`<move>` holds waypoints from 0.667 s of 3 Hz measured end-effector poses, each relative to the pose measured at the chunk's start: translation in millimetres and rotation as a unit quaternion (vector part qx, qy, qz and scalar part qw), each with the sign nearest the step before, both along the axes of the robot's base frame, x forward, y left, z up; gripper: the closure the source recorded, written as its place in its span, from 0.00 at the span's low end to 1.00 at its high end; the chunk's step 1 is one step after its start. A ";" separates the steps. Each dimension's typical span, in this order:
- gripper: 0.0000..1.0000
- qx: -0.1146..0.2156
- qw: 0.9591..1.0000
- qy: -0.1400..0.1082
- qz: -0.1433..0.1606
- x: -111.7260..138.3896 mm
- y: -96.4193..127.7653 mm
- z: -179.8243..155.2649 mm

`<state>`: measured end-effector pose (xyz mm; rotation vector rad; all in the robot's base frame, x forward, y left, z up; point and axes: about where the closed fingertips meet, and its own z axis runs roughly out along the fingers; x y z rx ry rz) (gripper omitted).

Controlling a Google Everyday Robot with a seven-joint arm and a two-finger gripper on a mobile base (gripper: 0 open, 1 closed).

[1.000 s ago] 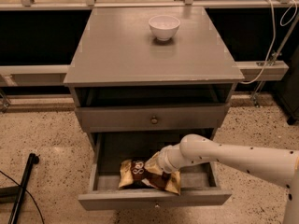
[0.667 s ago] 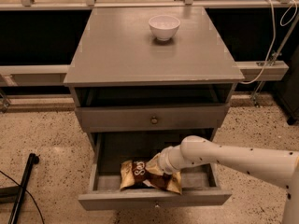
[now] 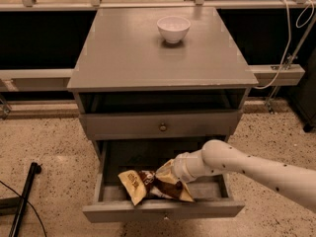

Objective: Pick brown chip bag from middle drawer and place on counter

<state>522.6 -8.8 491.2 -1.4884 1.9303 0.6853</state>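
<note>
The gripper (image 3: 174, 173) is down inside the open middle drawer (image 3: 163, 210), its tip pressed into the right-hand, yellow-gold end of the brown chip bag (image 3: 147, 184). The working end has closed on the bag. The foil looks bunched up toward the tip, which fits a grasp.

The bag lies crumpled on the drawer floor near the front wall, its left end flat and its dark middle facing up. Behind the gripper the pale arm (image 3: 256, 169) runs off to the lower right.

Above, the closed drawer front (image 3: 162, 127) sits below a gap under the counter (image 3: 148, 63), a grey surface carrying a small white bowl (image 3: 173, 28) near its back edge.

By my reckoning the drawer is open and the bag reached. Lifting it clear and setting it on the counter in front of the bowl are not yet done.
</note>
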 end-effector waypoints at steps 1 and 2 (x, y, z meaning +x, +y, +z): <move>1.00 0.036 0.992 -0.088 0.083 -46.3 -6.6 109.4; 1.00 0.013 0.979 -0.159 0.130 -77.4 -24.7 194.1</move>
